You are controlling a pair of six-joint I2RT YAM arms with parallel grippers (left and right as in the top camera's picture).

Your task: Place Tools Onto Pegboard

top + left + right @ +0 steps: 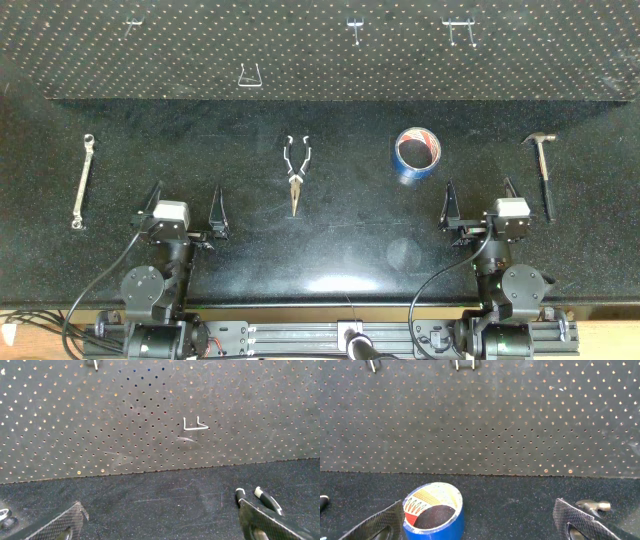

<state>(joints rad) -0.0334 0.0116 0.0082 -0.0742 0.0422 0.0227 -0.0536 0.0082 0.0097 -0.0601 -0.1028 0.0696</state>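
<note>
The left gripper (187, 207), lower left, and right gripper (480, 202), lower right, both gape wide, empty. At centre lie silver needle-nose pliers (296, 172); blue tape roll (417, 155) right of centre.

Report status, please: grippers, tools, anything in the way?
Left gripper, right gripper open, empty. Wrench, pliers, tape roll, hammer on table, none hung. Nothing blocks pegboard hooks.

Black with an even grid of pale dots across the pegboard (330, 60); white on its wire hooks (250, 76). Speckled black over the counter (350, 230). Silver along the wrench (81, 182). Blue around the tape roll (417, 154), with red, yellow and white stripes inside. Silver-headed, black-handled hammer (543, 170). Woven grey-black on the left claw (186, 190) and right claw (478, 186).
</note>
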